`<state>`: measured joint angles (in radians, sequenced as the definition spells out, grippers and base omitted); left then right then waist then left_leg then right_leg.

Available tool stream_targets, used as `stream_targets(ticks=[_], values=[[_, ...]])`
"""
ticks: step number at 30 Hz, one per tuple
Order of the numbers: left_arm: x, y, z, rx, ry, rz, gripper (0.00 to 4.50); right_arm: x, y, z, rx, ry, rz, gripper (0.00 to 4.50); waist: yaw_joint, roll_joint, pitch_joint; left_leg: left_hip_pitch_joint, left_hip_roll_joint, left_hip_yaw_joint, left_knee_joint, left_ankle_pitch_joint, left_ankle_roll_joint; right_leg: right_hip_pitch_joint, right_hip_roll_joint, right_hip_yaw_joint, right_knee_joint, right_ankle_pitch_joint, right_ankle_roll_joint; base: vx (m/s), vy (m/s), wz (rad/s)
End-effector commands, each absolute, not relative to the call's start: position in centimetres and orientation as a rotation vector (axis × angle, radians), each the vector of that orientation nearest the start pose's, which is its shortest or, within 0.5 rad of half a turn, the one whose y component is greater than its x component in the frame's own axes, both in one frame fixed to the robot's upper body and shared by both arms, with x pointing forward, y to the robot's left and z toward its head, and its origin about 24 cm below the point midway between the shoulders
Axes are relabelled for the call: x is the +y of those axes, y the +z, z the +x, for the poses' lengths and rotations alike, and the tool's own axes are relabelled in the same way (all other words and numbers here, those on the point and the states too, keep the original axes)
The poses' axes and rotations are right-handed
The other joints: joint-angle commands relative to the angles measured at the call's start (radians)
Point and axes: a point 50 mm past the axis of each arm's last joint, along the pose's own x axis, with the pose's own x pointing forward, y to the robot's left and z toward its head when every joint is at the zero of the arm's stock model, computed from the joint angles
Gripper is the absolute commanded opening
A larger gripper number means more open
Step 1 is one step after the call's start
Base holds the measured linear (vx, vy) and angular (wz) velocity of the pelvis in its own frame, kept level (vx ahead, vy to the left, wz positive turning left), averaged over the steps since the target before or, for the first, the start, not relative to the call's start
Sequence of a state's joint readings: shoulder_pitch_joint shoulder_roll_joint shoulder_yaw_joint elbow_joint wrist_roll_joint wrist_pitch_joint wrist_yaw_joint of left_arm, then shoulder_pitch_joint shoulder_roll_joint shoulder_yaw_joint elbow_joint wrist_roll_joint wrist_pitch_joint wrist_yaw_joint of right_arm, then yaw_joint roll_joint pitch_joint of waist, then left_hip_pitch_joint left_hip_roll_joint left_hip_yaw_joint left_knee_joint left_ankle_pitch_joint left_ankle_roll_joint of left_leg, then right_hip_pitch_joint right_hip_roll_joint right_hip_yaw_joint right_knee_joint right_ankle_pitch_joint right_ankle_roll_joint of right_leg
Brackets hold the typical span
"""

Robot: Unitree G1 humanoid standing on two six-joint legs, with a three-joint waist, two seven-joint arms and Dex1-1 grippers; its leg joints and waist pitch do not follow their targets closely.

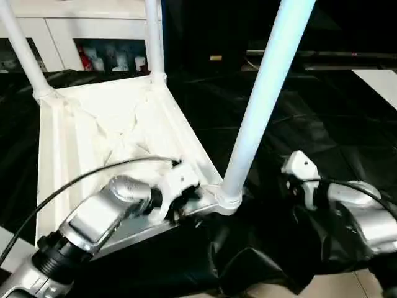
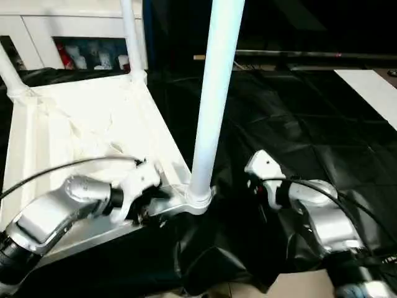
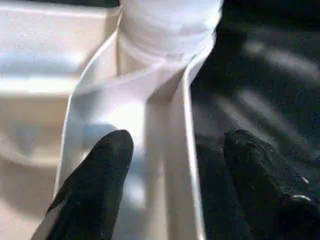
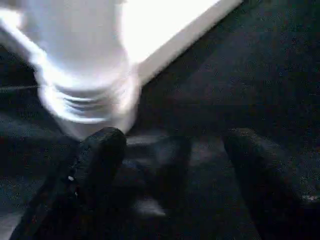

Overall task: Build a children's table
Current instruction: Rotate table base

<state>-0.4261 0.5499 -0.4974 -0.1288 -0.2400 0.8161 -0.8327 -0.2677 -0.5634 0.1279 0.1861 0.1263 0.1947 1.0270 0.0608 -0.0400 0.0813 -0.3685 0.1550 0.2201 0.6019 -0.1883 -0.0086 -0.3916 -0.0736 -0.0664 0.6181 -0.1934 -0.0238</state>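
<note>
Left wrist view: my left gripper (image 3: 170,185), jaws apart, straddles the upturned tabletop's (image 1: 68,136) stiff, slick rim beside a light leg (image 1: 263,93); right gripper (image 4: 175,185) gapes empty.

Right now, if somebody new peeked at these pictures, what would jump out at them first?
Probably the upside-down white tabletop lying on the black sheet, with white legs poking straight up. The nearest leg stands tall in the corner closest to the robot. The left end effector straddles the tabletop's rim beside that corner, and the right end effector is open next to it.
</note>
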Motion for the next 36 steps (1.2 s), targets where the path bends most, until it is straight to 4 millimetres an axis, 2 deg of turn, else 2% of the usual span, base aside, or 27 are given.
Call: stream_targets(ticks=[1, 2, 3, 5, 6, 9, 14, 15, 19, 26, 29, 32, 33, 36], values=[[11.1, 6.7, 26.1, 0.684, -1.134, 0.376, 2.94, -19.5, 6.7, 27.1, 0.374, 1.074, -0.343, 3.68, 0.006, 0.003, -0.071, 0.018, 0.085, -0.053, -0.068, -0.179, 0.024, 0.041, -0.086, 0.061, -0.082, -0.269, -0.196, 0.000, 0.000, 0.00], [11.1, 6.7, 26.1, 0.684, -1.131, 0.373, 2.84, -19.3, 6.7, 26.9, 0.378, 1.083, -0.339, 3.68, 0.005, 0.003, -0.070, 0.017, 0.084, -0.053, -0.069, -0.182, 0.025, 0.041, -0.084, 0.061, -0.083, -0.269, -0.197, 0.000, 0.000, 0.00], [11.1, 6.7, 26.1, 0.679, -1.126, 0.373, 2.72, -19.2, 6.8, 26.8, 0.382, 1.095, -0.336, 3.68, 0.006, 0.006, -0.063, 0.018, 0.085, -0.053, -0.071, -0.193, 0.023, 0.037, -0.086, 0.062, -0.085, -0.275, -0.196, 0.000, 0.000, 0.00], [11.0, 6.9, 26.3, 0.644, -1.115, 0.380, 2.58, -18.8, 6.8, 26.4, 0.387, 1.115, -0.338, 3.68, 0.005, 0.004, -0.064, 0.018, 0.085, -0.054, -0.071, -0.210, 0.019, 0.039, -0.086, 0.061, -0.088, -0.294, -0.192, 0.000, 0.000, 0.00], [11.1, 7.0, 26.4, 0.626, -1.110, 0.400, 2.51, -18.7, 6.8, 26.3, 0.390, 1.122, -0.340, 3.68, 0.005, 0.006, -0.056, 0.018, 0.084, -0.055, -0.074, -0.226, 0.017, 0.035, -0.087, 0.062, -0.093, -0.321, -0.184, 0.000, 0.000, 0.00], [11.3, 7.2, 26.6, 0.599, -1.104, 0.451, 2.19, -18.6, 6.9, 26.1, 0.392, 1.127, -0.338, 3.68, 0.002, 0.002, -0.055, 0.018, 0.085, -0.059, -0.076, -0.241, 0.012, 0.035, -0.087, 0.062, -0.096, -0.353, -0.165, 0.000, 0.000, 0.00], [11.7, 7.5, 27.2, 0.554, -1.076, 0.525, 2.19, -18.4, 7.0, 25.9, 0.395, 1.132, -0.332, 3.68, 0.000, 0.002, -0.054, 0.020, 0.085, -0.060, -0.077, -0.260, 0.005, 0.033, -0.089, 0.063, -0.099, -0.382, -0.152, 0.000, 0.000, 0.00], [12.0, 7.9, 27.5, 0.531, -1.074, 0.562, 2.19, -18.3, 7.1, 25.9, 0.393, 1.133, -0.332, 3.68, 0.000, 0.003, -0.050, 0.020, 0.084, -0.061, -0.078, -0.270, 0.003, 0.031, -0.089, 0.062, -0.102, -0.402, -0.147, 0.000, 0.000, 0.00], [12.9, 8.1, 27.9, 0.520, -1.058, 0.623, 2.19, -18.1, 7.1, 26.0, 0.387, 1.129, -0.333, 3.68, -0.002, 0.003, -0.050, 0.021, 0.084, -0.062, -0.079, -0.281, -0.002, 0.028, -0.090, 0.062, -0.103, -0.423, -0.136, 0.000, 0.000, 0.00], [15.2, 8.4, 29.0, 0.515, -0.971, 0.686, 2.19, -17.8, 7.2, 26.1, 0.373, 1.119, -0.336, 3.68, -0.004, 0.005, -0.053, 0.023, 0.085, -0.061, -0.080, -0.280, -0.010, 0.026, -0.089, 0.062, -0.099, -0.388, -0.149, 0.000, 0.000, 0.00], [15.0, 8.5, 29.4, 0.474, -0.962, 0.629, 2.19, -17.7, 7.3, 26.1, 0.365, 1.114, -0.323, 3.68, -0.002, 0.006, -0.054, 0.022, 0.085, -0.060, -0.080, -0.274, -0.011, 0.028, -0.090, 0.063, -0.096, -0.362, -0.161, 0.000, 0.000, 0.00], [13.6, 8.6, 29.3, 0.421, -1.002, 0.393, 2.19, -17.6, 7.4, 26.1, 0.365, 1.114, -0.309, 3.68, 0.002, 0.007, -0.059, 0.022, 0.086, -0.057, -0.076, -0.253, -0.009, 0.032, -0.094, 0.063, -0.093, -0.317, -0.191, 0.000, 0.000, 0.00], [13.3, 8.3, 29.3, 0.430, -1.017, 0.363, 2.19, -17.5, 7.3, 26.1, 0.367, 1.112, -0.308, 3.68, 0.005, 0.007, -0.060, 0.023, 0.087, -0.056, -0.075, -0.246, -0.006, 0.032, -0.094, 0.062, -0.092, -0.300, -0.199, 0.000, 0.000, 0.00], [13.2, 7.5, 29.3, 0.460, -1.012, 0.343, 2.01, -17.5, 7.3, 26.1, 0.370, 1.104, -0.294, 3.68, 0.004, 0.003, -0.061, 0.020, 0.085, -0.056, -0.076, -0.232, 0.007, 0.033, -0.089, 0.062, -0.089, -0.284, -0.187, 0.000, 0.000, 0.00]])
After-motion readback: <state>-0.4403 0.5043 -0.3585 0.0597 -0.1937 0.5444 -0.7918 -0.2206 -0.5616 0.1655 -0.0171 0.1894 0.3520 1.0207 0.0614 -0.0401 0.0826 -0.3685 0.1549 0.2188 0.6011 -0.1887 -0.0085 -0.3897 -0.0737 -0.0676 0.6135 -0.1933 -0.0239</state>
